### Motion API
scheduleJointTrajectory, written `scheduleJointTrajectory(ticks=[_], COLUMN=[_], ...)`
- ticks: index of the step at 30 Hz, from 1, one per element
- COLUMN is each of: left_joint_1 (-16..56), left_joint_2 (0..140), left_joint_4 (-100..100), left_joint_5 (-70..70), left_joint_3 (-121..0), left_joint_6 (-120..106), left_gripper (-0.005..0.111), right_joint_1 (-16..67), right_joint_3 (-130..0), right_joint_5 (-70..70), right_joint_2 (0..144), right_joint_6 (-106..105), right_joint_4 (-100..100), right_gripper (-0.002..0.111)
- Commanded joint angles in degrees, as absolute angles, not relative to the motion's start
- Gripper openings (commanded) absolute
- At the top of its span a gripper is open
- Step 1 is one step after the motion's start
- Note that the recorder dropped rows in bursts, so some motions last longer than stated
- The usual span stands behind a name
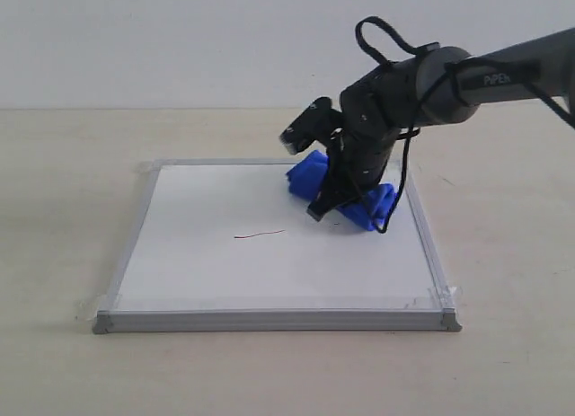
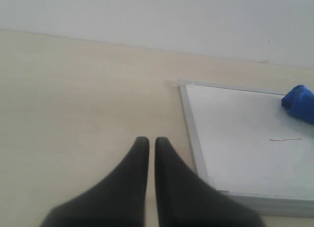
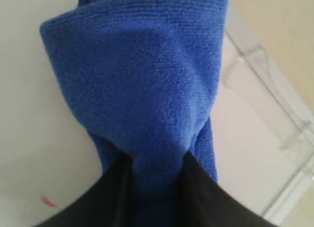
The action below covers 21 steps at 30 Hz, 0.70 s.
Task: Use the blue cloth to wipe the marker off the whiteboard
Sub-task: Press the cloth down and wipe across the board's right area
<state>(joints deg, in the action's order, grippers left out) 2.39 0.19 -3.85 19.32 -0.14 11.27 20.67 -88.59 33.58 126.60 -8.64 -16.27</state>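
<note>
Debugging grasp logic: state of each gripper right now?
Left gripper: shut, empty.
Right gripper: shut on the bright blue microfibre cloth.

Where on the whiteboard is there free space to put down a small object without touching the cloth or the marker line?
The whiteboard is bare in its left half, between the left frame and the marker line, and along the front strip below that line. The far right corner is crowded: the right hand holds the blue cloth there.
</note>
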Motion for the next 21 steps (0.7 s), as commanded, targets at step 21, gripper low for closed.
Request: scheduleJointTrajectory(ticks=[21], left_joint_1=[2.3], left_joint_2=[0.0], left_joint_4=[-3.7], left_joint_5=[18.9], left_joint_3=[0.0], left_joint_6=[11.8], left_gripper=[0.004], right_joint_1=[23.5], right_joint_3=[-89.9], right_joint_5=[45.3], right_joint_2=[128.5], right_joint_6=[-0.5], right_joint_4=[-22.8], right_gripper=[0.000])
